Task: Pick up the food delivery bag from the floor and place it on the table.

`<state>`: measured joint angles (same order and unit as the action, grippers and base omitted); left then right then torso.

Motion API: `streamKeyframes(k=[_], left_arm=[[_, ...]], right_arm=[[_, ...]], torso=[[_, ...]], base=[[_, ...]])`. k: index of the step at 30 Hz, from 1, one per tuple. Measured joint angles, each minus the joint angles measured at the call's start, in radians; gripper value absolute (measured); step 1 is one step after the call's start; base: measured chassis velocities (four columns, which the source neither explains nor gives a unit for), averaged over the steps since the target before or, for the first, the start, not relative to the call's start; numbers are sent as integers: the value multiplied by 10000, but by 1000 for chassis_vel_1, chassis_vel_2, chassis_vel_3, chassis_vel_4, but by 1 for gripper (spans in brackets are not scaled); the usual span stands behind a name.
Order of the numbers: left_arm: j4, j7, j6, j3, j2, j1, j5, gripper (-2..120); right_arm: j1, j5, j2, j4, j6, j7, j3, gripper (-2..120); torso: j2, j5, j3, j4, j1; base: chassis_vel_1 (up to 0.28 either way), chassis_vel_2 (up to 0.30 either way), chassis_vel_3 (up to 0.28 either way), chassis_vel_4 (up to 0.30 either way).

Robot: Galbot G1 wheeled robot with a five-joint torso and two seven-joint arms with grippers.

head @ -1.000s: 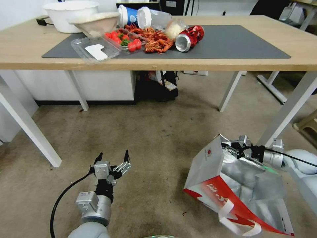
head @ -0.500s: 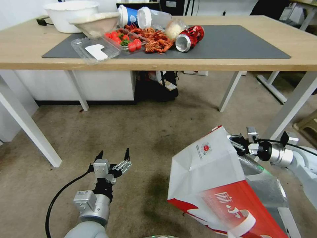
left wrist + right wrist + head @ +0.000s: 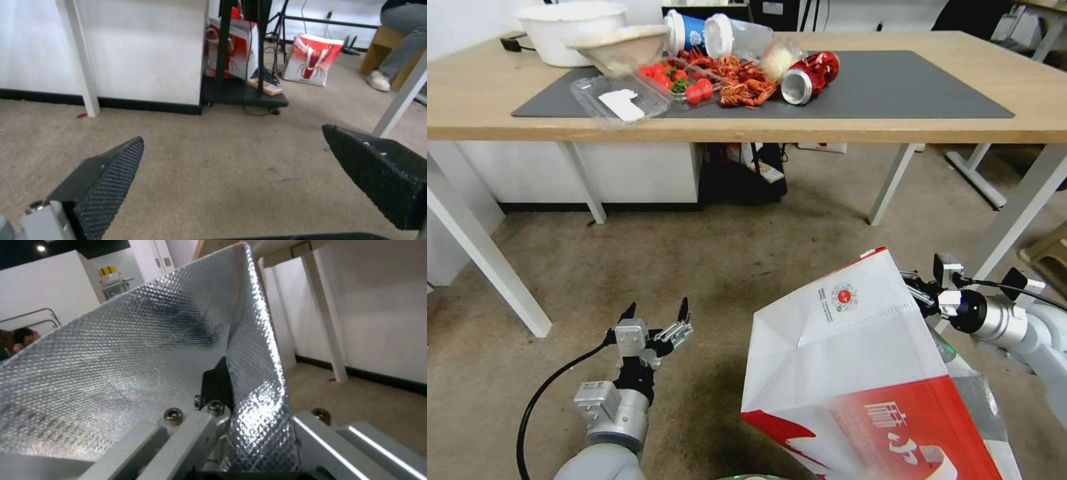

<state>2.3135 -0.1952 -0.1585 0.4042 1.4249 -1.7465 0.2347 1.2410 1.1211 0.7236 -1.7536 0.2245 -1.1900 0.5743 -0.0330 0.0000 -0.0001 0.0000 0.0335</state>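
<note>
- I am holding the food delivery bag with the right gripper, whose fingers are clamped on the bag's upper side wall; in the right wrist view 1 dark finger is pressing against the silver foil lining.
- The bag is hanging tilted at the robot's front right, its white panel with the small round red logo facing up and forward, and its red lower panel running off the bottom of the head view. I cannot tell whether any corner is touching the carpet.
- The left gripper is idling low on the left over bare carpet, its 2 fingers spread wide apart, well apart from the bag.
- The relation I am watching: the table lies ahead of and above the bag, and the bag's long axis is slanting from the gripped wall down toward the robot. I judge the bag needs lifting above the wooden front edge.
- The free stretch of grey mat is on the right, on the working arm's side; the tomato tray, loose crayfish and bowls are crowding the left half, and the red can is just right of the middle.
</note>
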Motion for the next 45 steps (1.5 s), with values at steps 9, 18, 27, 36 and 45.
streamKeyframes(k=[9, 18, 27, 36, 45], left_arm=[[-104, -168, 121, 6, -56, 70, 88, 100], [-76, -105, 221, -18, -85, -1, 167, 100], [-1, -127, 222, -20, -100, -40, 166, 100], [74, -145, 240, -19, -90, -99, 89, 100], [52, -163, 313, -19, -92, -128, -11, 100]], right_arm=[[21, -80, 77, -119, 27, 49, -27, 0], [75, -248, 37, -210, 27, 72, 28, 0], [232, -285, -11, -315, 28, 83, 142, 0], [348, -310, -9, -409, 28, 47, 237, 0], [289, -338, 73, -472, 28, 25, 222, 0]], torso=[[0, 0, 0, 1, 0], [-86, 0, 74, 1, 3], [-451, 0, 429, 1, 14], [-859, 0, 794, 1, 57], [-1239, 0, 1113, 2, 120]], base=[[0, 0, 0, 0], [0, 0, 0, 0], [0, 0, 0, 0], [0, 0, 0, 0], [0, 0, 0, 0]])
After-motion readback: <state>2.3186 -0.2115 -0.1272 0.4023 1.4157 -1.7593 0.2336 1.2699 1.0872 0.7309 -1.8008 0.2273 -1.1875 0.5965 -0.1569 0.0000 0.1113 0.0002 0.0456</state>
